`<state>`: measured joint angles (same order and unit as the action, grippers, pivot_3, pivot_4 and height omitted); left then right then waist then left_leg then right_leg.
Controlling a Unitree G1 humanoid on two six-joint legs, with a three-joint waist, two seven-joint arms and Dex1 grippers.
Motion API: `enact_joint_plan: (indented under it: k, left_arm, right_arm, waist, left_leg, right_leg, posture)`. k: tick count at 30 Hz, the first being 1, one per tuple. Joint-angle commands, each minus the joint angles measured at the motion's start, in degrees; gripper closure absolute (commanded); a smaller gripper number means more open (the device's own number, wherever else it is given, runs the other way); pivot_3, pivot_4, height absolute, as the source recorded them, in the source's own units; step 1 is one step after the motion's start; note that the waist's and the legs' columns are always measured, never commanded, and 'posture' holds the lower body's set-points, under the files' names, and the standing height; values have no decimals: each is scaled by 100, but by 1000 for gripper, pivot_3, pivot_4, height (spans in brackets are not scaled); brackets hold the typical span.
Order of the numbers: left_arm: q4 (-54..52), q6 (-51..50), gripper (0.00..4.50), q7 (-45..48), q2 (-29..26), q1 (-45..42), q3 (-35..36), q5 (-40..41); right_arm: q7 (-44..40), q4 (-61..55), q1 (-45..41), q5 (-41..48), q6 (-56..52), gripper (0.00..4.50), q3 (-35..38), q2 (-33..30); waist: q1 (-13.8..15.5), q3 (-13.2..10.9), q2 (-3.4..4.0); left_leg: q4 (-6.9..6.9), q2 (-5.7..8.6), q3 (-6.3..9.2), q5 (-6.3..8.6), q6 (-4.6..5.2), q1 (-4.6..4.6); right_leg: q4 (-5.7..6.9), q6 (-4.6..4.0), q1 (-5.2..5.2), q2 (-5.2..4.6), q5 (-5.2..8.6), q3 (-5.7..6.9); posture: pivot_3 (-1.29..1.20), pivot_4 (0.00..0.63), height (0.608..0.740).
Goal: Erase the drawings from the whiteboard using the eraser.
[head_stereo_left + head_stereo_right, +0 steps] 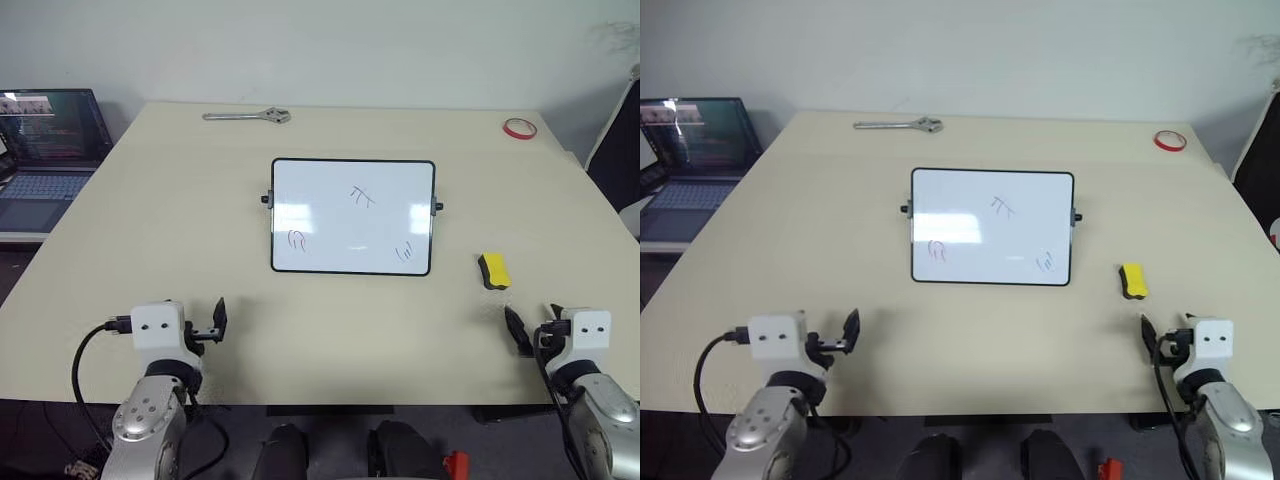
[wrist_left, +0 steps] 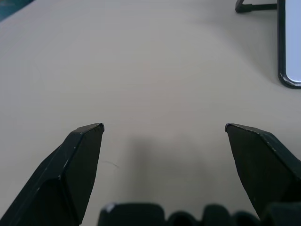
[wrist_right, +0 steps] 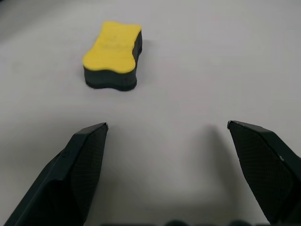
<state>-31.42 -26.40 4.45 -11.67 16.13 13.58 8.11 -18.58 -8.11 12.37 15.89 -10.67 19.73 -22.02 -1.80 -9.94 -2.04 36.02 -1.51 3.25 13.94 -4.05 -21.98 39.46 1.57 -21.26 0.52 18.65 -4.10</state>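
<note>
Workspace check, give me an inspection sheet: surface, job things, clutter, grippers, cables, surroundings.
Surface: beige table, bare between items.
Job's things: whiteboard stands at the centre with three drawings unerased; yellow eraser lies on the table to the whiteboard's right, untouched.
Clutter: wrench at the far edge; red tape ring at the far right corner.
Grippers: left gripper open and empty over bare table; right gripper open and empty, short of the eraser.
Cables: black cable loops from the left wrist.
Surroundings: open laptop on a side surface to the left; white wall behind.
</note>
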Motion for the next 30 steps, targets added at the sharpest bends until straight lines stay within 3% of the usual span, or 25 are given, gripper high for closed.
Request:
enact_joint_plan:
  k: [1, 6, 12, 22, 26, 30]
  left_arm:
    - [-74, -103, 0, 0, -103, -195, -51, -96]
    - [66, -264, 0, 217, -371, -638, -27, -15]
    - [432, 63, 0, 1085, -1320, -1388, -118, -38]
    - [431, -1127, 0, 3702, -2368, -3695, -861, 2115]
    - [803, -1283, 0, 4748, -2659, -4324, -1527, 2379]
    - [1088, -1303, 0, 5623, -3040, -4528, -1677, 2605]
  right_arm:
    - [108, -184, -188, 45, -12, 24, 145, -32]
    - [367, -503, -137, 21, -101, 24, 167, 119]
    - [955, -1465, -238, 497, -1195, 24, 329, 361]
    - [1457, -2570, -1001, 1280, -2745, 24, 595, 132]
    - [1917, -2686, -1396, 1399, -3865, 24, 559, 16]
    - [2231, -2848, -1797, 1428, -4653, 24, 266, 150]
  waist:
    - [0, 0, 0]
    - [2, 0, 0]
    - [3, -1, 2]
    - [-3, -5, 9]
    - [-17, -6, 11]
    - [-96, -12, 20]
  left_leg:
    - [0, 0, 0, 0, 0, 0]
    - [-1, -1, 2, 0, 0, -2]
    - [-2, -2, 1, 1, -2, -4]
    - [-1, -2, 4, 1, -3, -23]
    - [-1, -1, 8, 3, -4, -32]
    - [-3, -1, 2, 3, -4, -30]
  right_leg:
    - [0, 0, 0, 2, 0, 0]
    - [0, -1, -1, 20, 0, 1]
    - [1, -23, -5, 19, -13, 0]
    - [-1, -27, -16, 22, -16, 8]
    - [-2, -28, -20, 24, -17, 11]
    - [4, -29, -29, 32, -17, 5]
  posture:
    - [0, 150, 740]
    - [0, 150, 740]
    - [0, 150, 740]
    - [0, 150, 740]
    - [0, 150, 740]
    - [0, 150, 740]
